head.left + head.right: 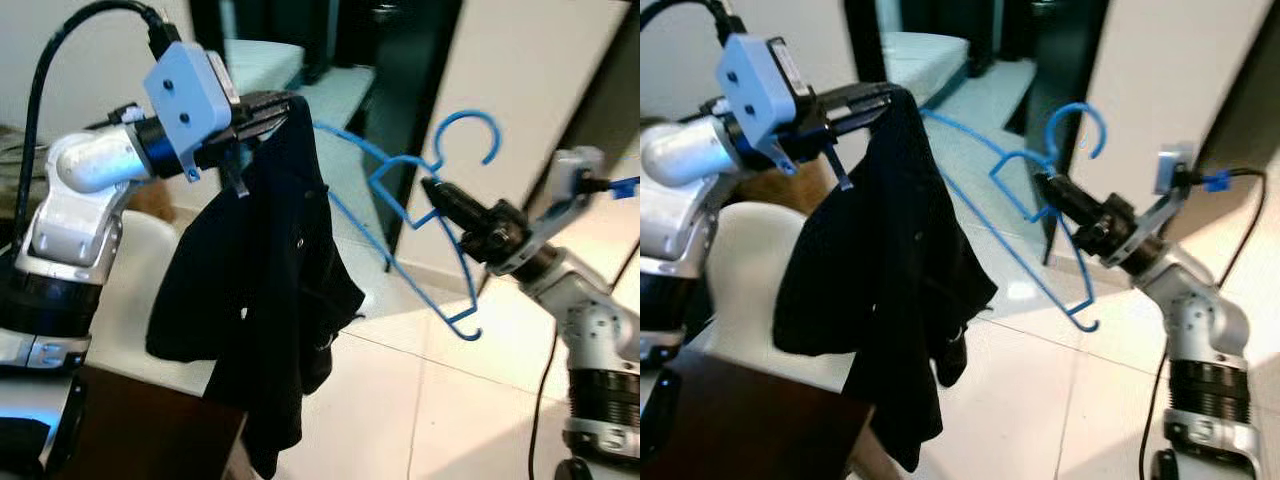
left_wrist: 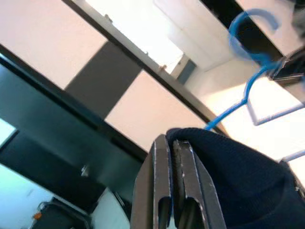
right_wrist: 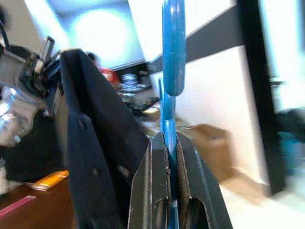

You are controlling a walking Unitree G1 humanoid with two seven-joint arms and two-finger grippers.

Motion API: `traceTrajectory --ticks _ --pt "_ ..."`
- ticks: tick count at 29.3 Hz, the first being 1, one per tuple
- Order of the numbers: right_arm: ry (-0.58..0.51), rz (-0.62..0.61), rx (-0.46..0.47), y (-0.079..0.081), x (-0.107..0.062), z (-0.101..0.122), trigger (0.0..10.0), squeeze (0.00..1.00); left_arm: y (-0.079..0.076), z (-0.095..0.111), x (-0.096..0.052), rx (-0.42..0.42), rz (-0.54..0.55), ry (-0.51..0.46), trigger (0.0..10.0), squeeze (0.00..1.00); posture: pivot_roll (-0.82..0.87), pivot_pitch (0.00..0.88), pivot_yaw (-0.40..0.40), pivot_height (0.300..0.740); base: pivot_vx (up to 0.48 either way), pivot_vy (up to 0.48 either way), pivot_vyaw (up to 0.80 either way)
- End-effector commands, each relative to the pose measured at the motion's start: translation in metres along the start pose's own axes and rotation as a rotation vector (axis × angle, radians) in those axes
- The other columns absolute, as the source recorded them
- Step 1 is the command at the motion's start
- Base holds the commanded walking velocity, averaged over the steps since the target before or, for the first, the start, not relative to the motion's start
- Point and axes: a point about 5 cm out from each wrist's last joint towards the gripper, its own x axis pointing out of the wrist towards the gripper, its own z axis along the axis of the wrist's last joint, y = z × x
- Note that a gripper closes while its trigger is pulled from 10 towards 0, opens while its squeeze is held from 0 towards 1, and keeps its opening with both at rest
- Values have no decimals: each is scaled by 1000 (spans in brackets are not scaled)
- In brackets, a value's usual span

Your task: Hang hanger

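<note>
My right gripper (image 1: 432, 190) is clamped on the neck of the blue hanger (image 1: 400, 205), just below its hook, out over the tiled floor (image 1: 470, 400). My left gripper (image 1: 270, 108) pinches the black garment (image 1: 260, 290) at its top, with the hanger's far arm passing behind the cloth. I should keep both grips firm and the hook upright while moving toward a rail. No rail can be made out; the garment hides the hanger's left end.
</note>
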Motion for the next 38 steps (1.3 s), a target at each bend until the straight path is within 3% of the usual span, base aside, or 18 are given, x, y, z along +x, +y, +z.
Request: traceTrajectory --ticks 1,5,8,10,13,19,24,31,33,38 --pt "-18 1 -19 1 -4 6 10000 0 13 -1 -9 14 27 23 10000 0 47 0 2 740 0 0 -731" --pt "17 -87 -35 -7 -14 9 10000 0 24 -10 -15 -65 118 -6 10000 0 16 0 10 740 0 0 -741" --pt "17 -87 -35 -7 -14 9 10000 0 24 -10 -15 -65 118 -6 10000 0 16 0 10 740 0 0 -744" --pt "58 -121 -36 -8 -14 0 10000 0 22 -14 -13 -71 129 3 10000 0 1 0 13 740 0 0 -750" --pt "220 -152 -43 0 -19 -39 10000 0 5 -25 -7 -82 104 -15 10000 0 -16 0 21 740 0 0 -748" --pt "244 -140 -46 4 -25 -39 10000 0 -1 -26 -5 -61 55 -31 10000 0 -25 0 23 740 0 0 -749" --pt "244 -30 -117 14 -46 0 10000 0 -13 -21 5 -28 -64 -79 10000 0 -44 0 27 740 0 0 -759" --pt "177 -57 -153 12 -59 29 10000 0 -17 -23 8 -6 -100 -87 10000 0 -56 0 32 740 0 0 0" --pt "194 -22 -153 18 -63 34 10000 0 -18 -23 8 -1 -103 -94 10000 0 -57 0 29 740 0 0 0" --pt "368 80 -151 34 -81 37 10000 0 -20 -21 8 12 -122 -106 10000 0 -57 0 29 740 0 0 0"
